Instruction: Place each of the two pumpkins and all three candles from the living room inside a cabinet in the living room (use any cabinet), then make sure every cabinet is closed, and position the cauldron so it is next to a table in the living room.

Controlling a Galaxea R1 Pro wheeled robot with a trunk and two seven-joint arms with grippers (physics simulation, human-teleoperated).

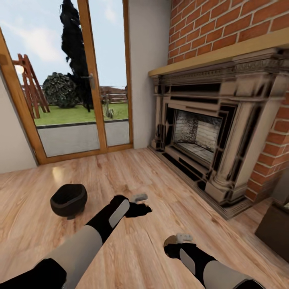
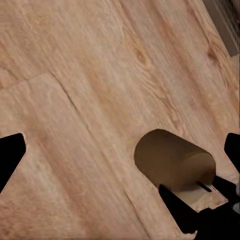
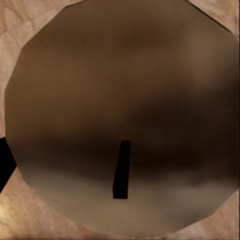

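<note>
A black glossy cauldron [image 1: 68, 199] stands on the wood floor at the left, a short way left of my left forearm. My left gripper [image 1: 141, 208] hovers low over the floor, open, with nothing between its fingers [image 2: 11, 159]. My right gripper [image 1: 173, 242] is nearer to me and is shut on a stubby brown candle [image 1: 170, 239]. The left wrist view shows that candle [image 2: 175, 167] tilted on its side, with the right gripper's black fingers [image 2: 176, 206] around its pale end. In the right wrist view the candle's flat top [image 3: 120, 115] and dark wick are very close.
A stone fireplace [image 1: 200, 136] in a red brick wall [image 1: 224, 24] takes up the right side, its hearth step jutting onto the floor. Glass patio doors [image 1: 76, 80] stand behind. A dark piece of furniture [image 1: 277, 228] sits at the right edge. Bare wood floor [image 1: 132, 168] lies ahead.
</note>
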